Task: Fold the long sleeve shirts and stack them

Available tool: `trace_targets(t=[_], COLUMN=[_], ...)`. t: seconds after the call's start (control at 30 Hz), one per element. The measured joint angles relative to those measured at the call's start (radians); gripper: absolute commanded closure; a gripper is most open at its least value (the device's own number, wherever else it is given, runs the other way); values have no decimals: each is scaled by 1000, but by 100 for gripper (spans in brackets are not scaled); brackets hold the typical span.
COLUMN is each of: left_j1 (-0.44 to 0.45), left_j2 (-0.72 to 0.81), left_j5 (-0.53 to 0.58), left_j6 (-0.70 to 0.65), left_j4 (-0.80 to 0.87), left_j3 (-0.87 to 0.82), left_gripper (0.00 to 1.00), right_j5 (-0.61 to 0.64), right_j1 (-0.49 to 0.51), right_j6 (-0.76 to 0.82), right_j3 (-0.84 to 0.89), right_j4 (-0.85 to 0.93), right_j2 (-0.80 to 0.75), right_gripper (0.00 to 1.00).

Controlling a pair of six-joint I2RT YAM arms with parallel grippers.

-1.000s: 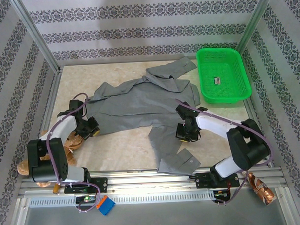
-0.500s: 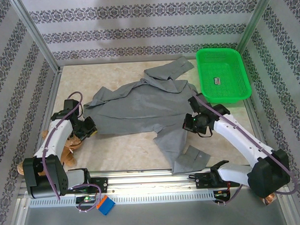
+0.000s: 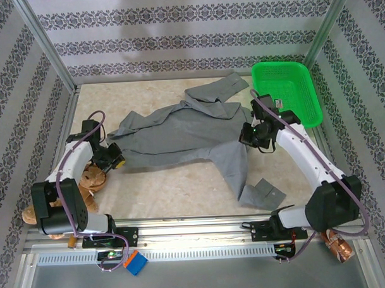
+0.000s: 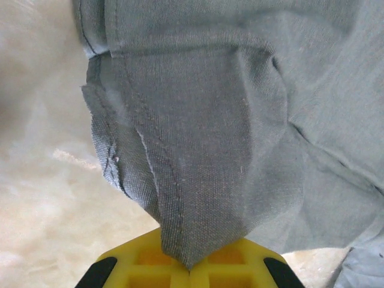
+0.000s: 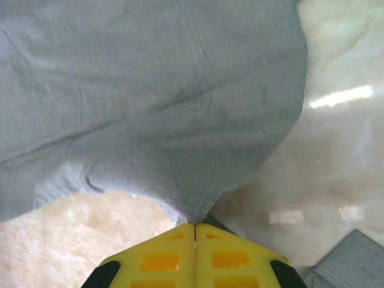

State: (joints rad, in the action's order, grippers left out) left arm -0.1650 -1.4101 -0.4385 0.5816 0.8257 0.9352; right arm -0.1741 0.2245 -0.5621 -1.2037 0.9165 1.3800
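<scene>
On the beige mottled tabletop [image 3: 162, 189], the plain grey long-sleeve collared fabric shirt [image 3: 179, 135] lies spread but rumpled across the middle, collar end toward the green plastic mesh basket [image 3: 308, 96]. Your left gripper [image 3: 115, 160] is closed tight on a hemmed corner at the shirt's left edge. The wrist view shows only a narrow point of cloth between the yellow fingers [image 4: 150, 264]. Your right gripper [image 3: 248, 137] is clamped on the right side of the body, again on just a small tuck of fabric, and it sits just beside the basket's near corner. Risks as I read them: both pinches are shallow, so any hard pull apart or fast lift likely slips the cloth out. The near sleeve [image 3: 260, 193] trails down toward the metal rail [image 3: 195, 227] with its cuff doubled over, so dragging the body sideways could bunch it or snag it at the edge. The far sleeve [image 3: 219, 87] lies folded over by the basket and may get trapped under the fold. Swinging the right arm further out could shove the basket. The brown plush toy [image 3: 89, 182] is right beside the left arm, so keep the elbow off it.
</scene>
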Motion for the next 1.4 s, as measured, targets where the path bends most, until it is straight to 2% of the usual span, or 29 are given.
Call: trace_targets(t=[0.27,0.7,1.07,1.2,1.27,1.4], left_j1=[-11,-14,-14,-14,-14,-14], left_j2=[-110,-340,-479,-524,-546,-564], left_j5=[-26,-4,32,43,50,65], left_j6=[-26,-96,-157,-167,-170,-159], left_j4=[-5,4,70,106,124,137], left_j3=[81,285,425,520,578,664], left_gripper=[100,100,100,91,76,54], right_j5=[-29,-21,23,32,32,29], right_j1=[-59,-79,-79,-79,-79,-79], right_j6=[91,196,249,256,259,257], right_j3=[-109,-378,-504,-570,-603,-671], right_j4=[-3,1,13,19,18,11], right_j2=[143,420,594,645,671,724], right_gripper=[100,100,100,100,99,89])
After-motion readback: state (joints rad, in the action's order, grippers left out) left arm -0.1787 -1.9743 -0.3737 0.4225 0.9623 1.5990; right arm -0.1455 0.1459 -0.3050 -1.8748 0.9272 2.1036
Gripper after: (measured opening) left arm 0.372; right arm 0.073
